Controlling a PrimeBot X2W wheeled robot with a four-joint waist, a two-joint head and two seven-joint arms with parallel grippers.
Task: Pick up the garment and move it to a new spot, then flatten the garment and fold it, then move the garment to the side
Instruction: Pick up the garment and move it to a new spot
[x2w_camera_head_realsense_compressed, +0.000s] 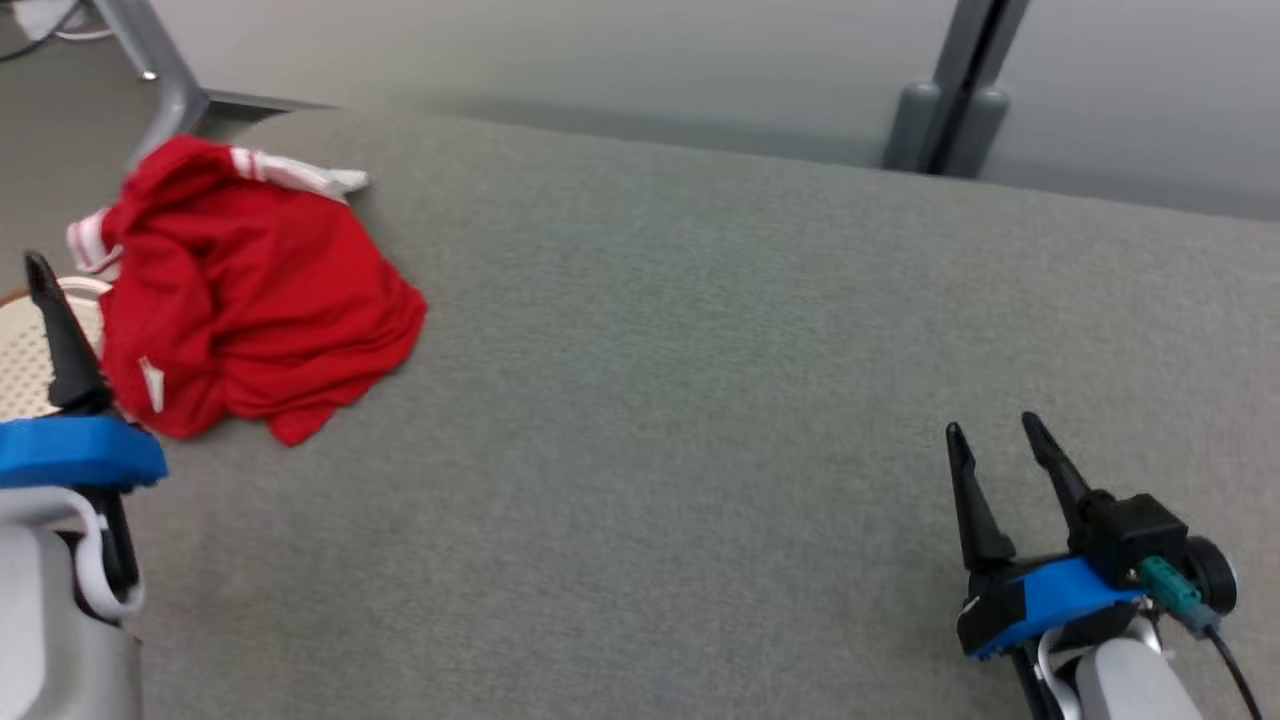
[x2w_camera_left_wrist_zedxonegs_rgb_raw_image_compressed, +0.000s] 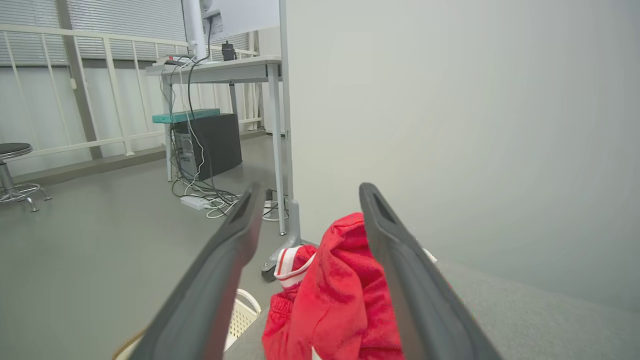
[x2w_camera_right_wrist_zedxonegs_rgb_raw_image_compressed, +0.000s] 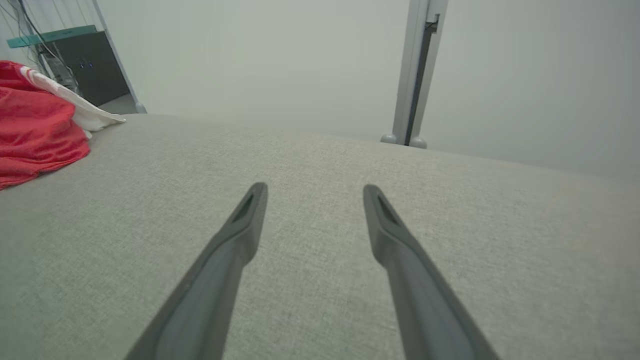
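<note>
The garment (x2w_camera_head_realsense_compressed: 240, 290) is a crumpled red piece with white trim, heaped at the far left of the grey cloth-covered table (x2w_camera_head_realsense_compressed: 700, 400). My left gripper (x2w_camera_left_wrist_zedxonegs_rgb_raw_image_compressed: 311, 189) hangs at the table's left edge, just near of the garment (x2w_camera_left_wrist_zedxonegs_rgb_raw_image_compressed: 335, 290). It is open, and the cloth shows below and between its fingers without touching them. One dark left finger (x2w_camera_head_realsense_compressed: 60, 340) rises beside the heap. My right gripper (x2w_camera_head_realsense_compressed: 992, 428) is open over bare table at the lower right, far from the garment. In the right wrist view that gripper (x2w_camera_right_wrist_zedxonegs_rgb_raw_image_compressed: 314, 188) holds nothing, and the garment (x2w_camera_right_wrist_zedxonegs_rgb_raw_image_compressed: 35, 135) lies at the far left.
A white perforated basket (x2w_camera_head_realsense_compressed: 20, 350) stands off the table's left edge, below the left gripper (x2w_camera_left_wrist_zedxonegs_rgb_raw_image_compressed: 242, 312). A pale partition with a grey post (x2w_camera_head_realsense_compressed: 960, 90) runs behind the table. Past the left edge are the floor, a desk (x2w_camera_left_wrist_zedxonegs_rgb_raw_image_compressed: 215, 70) with cables, and a stool (x2w_camera_left_wrist_zedxonegs_rgb_raw_image_compressed: 12, 150).
</note>
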